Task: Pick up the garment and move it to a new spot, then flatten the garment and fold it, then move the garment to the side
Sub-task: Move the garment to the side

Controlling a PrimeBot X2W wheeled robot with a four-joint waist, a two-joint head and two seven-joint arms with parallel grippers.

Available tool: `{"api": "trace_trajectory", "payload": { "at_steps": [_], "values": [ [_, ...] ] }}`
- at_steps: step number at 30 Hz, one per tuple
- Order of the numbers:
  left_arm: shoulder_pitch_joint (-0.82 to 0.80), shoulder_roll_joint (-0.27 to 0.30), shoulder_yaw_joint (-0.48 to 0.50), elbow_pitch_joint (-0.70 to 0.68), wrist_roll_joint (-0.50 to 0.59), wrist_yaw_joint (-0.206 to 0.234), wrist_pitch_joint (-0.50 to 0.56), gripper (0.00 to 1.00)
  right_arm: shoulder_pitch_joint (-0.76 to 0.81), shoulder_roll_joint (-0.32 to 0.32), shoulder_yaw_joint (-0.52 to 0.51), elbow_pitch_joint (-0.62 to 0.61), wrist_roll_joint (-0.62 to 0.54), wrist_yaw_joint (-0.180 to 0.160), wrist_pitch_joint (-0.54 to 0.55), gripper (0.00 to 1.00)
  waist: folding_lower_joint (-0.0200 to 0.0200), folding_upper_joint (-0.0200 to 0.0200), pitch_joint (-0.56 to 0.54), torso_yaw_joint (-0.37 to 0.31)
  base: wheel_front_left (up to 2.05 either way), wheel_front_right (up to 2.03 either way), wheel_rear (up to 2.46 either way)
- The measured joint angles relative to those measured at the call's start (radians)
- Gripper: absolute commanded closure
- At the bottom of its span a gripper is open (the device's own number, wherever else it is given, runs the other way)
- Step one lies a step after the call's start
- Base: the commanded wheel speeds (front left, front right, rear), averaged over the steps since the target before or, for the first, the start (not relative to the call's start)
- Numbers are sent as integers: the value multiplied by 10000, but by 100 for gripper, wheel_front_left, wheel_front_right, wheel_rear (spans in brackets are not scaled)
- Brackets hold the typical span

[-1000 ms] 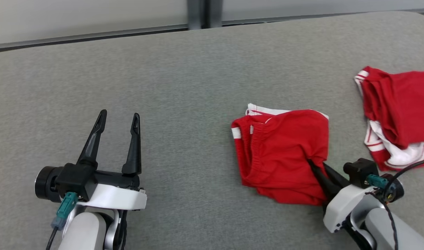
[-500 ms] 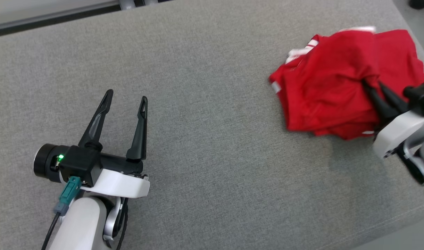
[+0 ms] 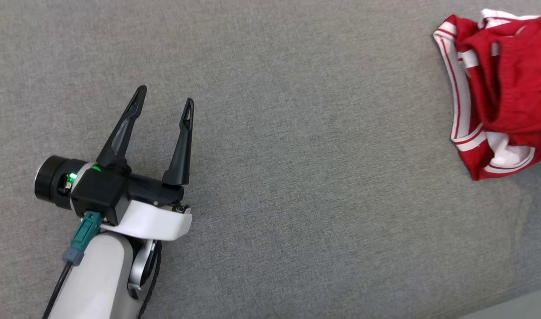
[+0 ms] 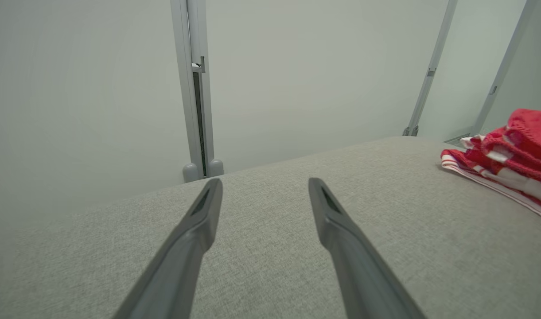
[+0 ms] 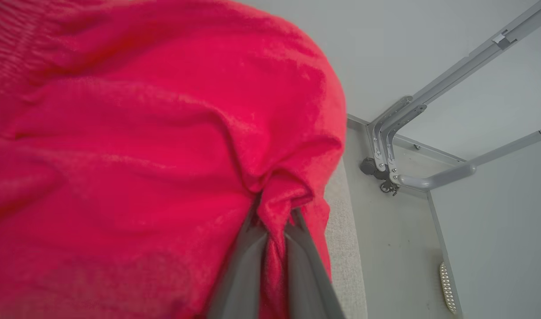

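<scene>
Your grey desk (image 3: 297,177) lies mostly bare. At its right edge sits a heap of red-and-white clothing (image 3: 500,66). The red garment (image 5: 142,133) lies folded on top of the other clothing, still held by your right pincer (image 5: 274,230), which is clamped on a pinch of its cloth. Your left pincer (image 3: 165,95) hovers with fingers apart, empty. This looks like the end of a carry step: next, let go of the garment and draw your right pincer away.

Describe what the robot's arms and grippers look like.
Left gripper: two long, tapering black fingers with slotted tips, black body with green light, white bracket, teal connector, black cable, pale forearm. Right gripper: dark grey fingers.
</scene>
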State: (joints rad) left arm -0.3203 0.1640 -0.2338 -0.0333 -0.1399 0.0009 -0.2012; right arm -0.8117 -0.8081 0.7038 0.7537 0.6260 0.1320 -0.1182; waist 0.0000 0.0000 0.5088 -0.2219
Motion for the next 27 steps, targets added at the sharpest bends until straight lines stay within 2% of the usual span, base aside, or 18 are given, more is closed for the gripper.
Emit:
{"api": "trace_trajectory", "payload": {
  "at_steps": [3,7,8,9,10,16,20,23,27],
  "values": [
    [-244,56,-98,-169,125,-46,88,0,-206,215,-52,711,-8,0,29,100,0,0,350,59,0,0,0],
    [-487,123,-209,-303,190,-88,226,0,-561,842,-454,1691,84,0,-410,100,0,0,790,125,0,0,0],
    [-532,134,-224,-326,217,-88,240,0,-613,1026,-483,1875,88,-2,-472,75,0,0,880,131,0,0,0],
    [-555,150,-232,-337,244,-88,249,0,-646,1212,-535,2027,119,-2,-602,22,0,0,945,129,0,0,0],
    [-557,165,-234,-337,245,-88,251,0,-662,1361,-577,2165,151,-10,-708,0,0,0,981,109,0,0,0],
    [-541,169,-249,-199,159,-73,198,0,-580,1636,-1131,3022,522,-12,-1212,0,0,0,685,-54,0,0,0],
    [-375,105,-274,38,44,-38,59,0,-111,1467,-1521,3003,686,-12,-1377,0,0,0,239,-136,0,0,0],
    [-153,27,-286,245,-86,13,-46,0,334,1175,-2115,2253,754,-12,-1413,0,0,0,-186,-165,0,0,0],
    [246,-38,-203,476,-244,167,-178,0,1280,922,-3542,445,334,-10,-1450,0,0,0,-810,-163,0,0,0]
  ]
}}
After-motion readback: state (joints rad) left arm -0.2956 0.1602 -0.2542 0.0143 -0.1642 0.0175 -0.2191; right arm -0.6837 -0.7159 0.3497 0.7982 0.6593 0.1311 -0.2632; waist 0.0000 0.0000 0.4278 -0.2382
